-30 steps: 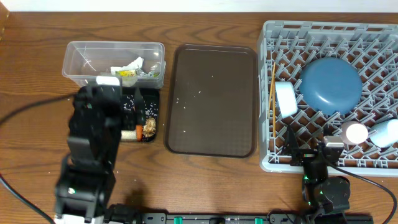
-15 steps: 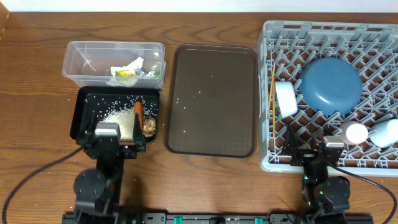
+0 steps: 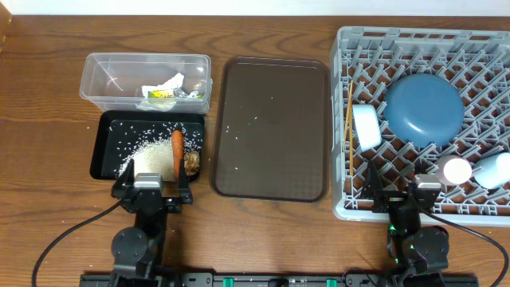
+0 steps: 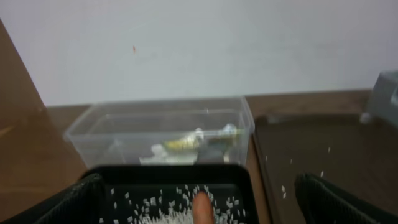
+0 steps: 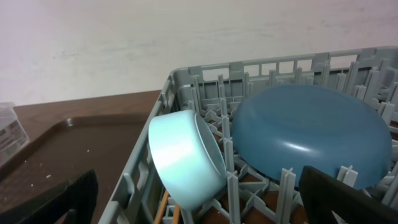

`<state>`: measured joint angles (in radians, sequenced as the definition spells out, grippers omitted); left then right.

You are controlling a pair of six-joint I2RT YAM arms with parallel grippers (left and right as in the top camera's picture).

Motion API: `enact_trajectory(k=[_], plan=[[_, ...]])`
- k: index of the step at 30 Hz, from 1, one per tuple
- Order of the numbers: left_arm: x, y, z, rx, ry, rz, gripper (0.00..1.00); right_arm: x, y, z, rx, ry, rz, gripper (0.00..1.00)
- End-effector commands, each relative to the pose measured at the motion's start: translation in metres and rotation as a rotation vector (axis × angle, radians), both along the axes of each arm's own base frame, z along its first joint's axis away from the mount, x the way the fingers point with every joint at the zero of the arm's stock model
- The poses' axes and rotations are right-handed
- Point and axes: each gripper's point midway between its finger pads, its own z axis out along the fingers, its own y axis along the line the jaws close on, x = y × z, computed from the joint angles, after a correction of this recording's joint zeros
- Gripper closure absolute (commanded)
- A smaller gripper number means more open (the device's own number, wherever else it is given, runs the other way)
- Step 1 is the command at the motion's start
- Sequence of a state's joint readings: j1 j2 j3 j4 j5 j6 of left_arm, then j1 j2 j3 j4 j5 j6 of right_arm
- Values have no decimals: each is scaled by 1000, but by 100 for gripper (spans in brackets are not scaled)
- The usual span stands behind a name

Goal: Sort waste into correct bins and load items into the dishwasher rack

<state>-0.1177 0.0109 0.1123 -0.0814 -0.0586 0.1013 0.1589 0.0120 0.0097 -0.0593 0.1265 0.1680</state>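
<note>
Clearly, the orange carrot (image 3: 177, 151) lies inside the shallow black rectangular tray (image 3: 96, 151), at its right part, beside the heap of white rice grains (image 3: 147, 151) and just left of the brown food lump (image 3: 192, 162). Its long axis runs from near to far, and its near end points toward the left pincer (image 3: 151, 185). This pincer hangs just at the near edge of the tray, its fingers spread wide and holding nothing.

Just beyond the tray stands the clear plastic rectangular tub (image 3: 88, 80), with the wrapper, napkin and foil in its right half. To the right, a few stray grains (image 3: 231, 127) lie on the dark brown serving tray (image 3: 279, 151). They are right and far from the left pincer, which is much nearer to them than the right one. I judge that these grains are the only waste not yet sorted.

The large grey plastic rack (image 3: 341, 80) at the right already holds the dark-blue round bowl (image 3: 424, 109), the white bowl (image 3: 366, 127), the thin wooden chopsticks (image 3: 348, 119) and both cups. The right pincer (image 3: 422, 191) sits at its near edge, also wide and empty. The wooden surface (image 3: 48, 159) left of the black tray gives free room.
</note>
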Motion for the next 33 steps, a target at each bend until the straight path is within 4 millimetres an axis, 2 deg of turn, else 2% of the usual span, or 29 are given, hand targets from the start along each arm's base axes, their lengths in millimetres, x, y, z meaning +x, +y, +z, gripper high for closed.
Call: enact_trajectory(k=[1, 6, 9, 33], plan=[[3, 0, -11, -8, 3, 1, 2, 0, -1, -1, 11, -1, -5, 1], [6, 0, -36, -4, 40, 0, 2, 0, -1, -1, 11, -1, -5, 1], [6, 0, -43, -1, 66, 0, 2, 0, -1, -1, 11, -1, -5, 1], [6, 0, -44, -1, 71, 0, 2, 0, -1, -1, 11, -1, -5, 1]])
